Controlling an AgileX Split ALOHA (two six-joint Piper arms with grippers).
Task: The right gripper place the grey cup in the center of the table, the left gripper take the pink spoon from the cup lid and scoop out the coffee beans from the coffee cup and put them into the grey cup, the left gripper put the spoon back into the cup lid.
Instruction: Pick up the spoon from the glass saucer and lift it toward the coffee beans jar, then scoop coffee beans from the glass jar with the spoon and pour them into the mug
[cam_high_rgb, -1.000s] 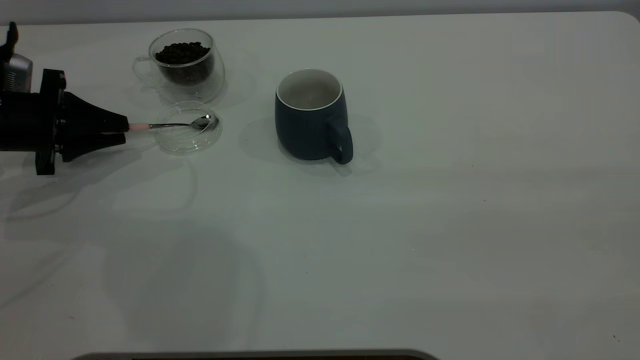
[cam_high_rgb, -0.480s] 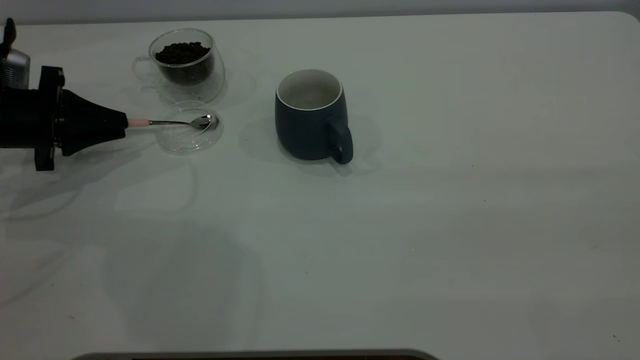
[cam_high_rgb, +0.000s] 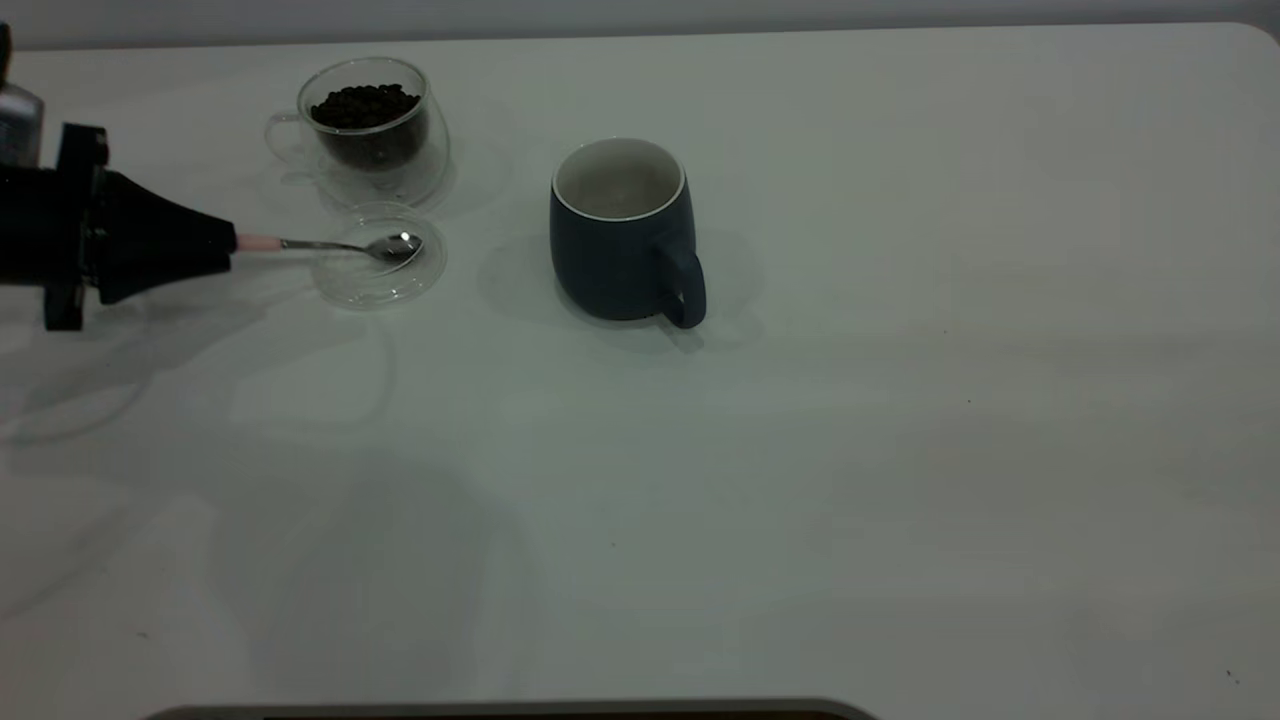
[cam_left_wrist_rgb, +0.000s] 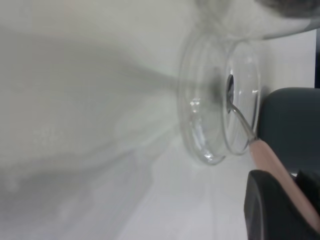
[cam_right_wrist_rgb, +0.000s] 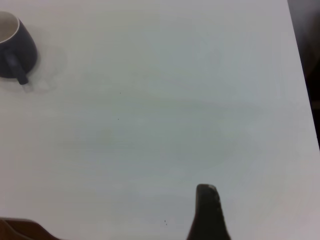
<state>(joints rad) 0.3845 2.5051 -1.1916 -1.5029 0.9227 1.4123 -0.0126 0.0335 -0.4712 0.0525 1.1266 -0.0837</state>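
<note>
At far left of the tabletop (cam_high_rgb: 900, 450), left claw (cam_high_rgb: 232, 252) clamps the pink spoon (cam_high_rgb: 330, 245) handle, bowl over the cup lid (cam_high_rgb: 385, 285). Step judged: spoon pickup. Next: lift, carry to coffee beans (cam_high_rgb: 365, 102); grey cup (cam_high_rgb: 620, 240) waits at centre.

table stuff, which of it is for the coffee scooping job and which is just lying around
For the job:
grey cup
coffee cup with coffee beans
cup lid
pink spoon, held by the left gripper

Just lying about:
nothing besides the bare table
</note>
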